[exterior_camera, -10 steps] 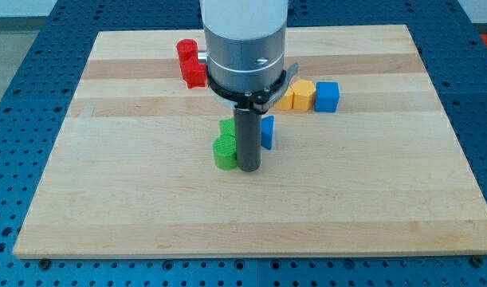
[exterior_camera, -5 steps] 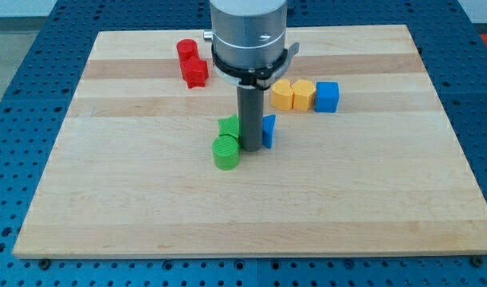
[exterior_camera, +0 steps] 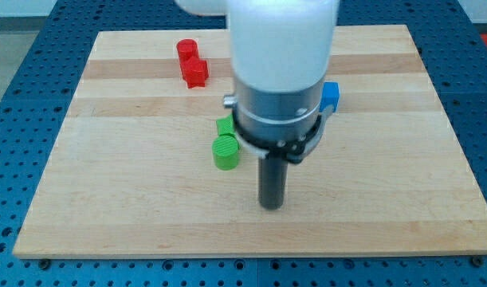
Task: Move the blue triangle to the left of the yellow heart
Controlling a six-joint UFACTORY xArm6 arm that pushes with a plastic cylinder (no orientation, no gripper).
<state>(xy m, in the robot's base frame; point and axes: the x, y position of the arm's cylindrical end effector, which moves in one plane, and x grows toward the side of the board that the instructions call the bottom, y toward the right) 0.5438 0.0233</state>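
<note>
My tip rests on the board toward the view's bottom, below and to the right of the green cylinder. The arm's body hides the blue triangle and the yellow heart, so neither shows. A blue cube peeks out at the arm's right side. A second green block sits just above the green cylinder, partly behind the arm.
Two red blocks lie near the view's top left, one above the other. The wooden board sits on a blue perforated table.
My tip has moved from between the green blocks and the blue triangle down and to the right. The arm now covers the triangle and the yellow and orange blocks.
</note>
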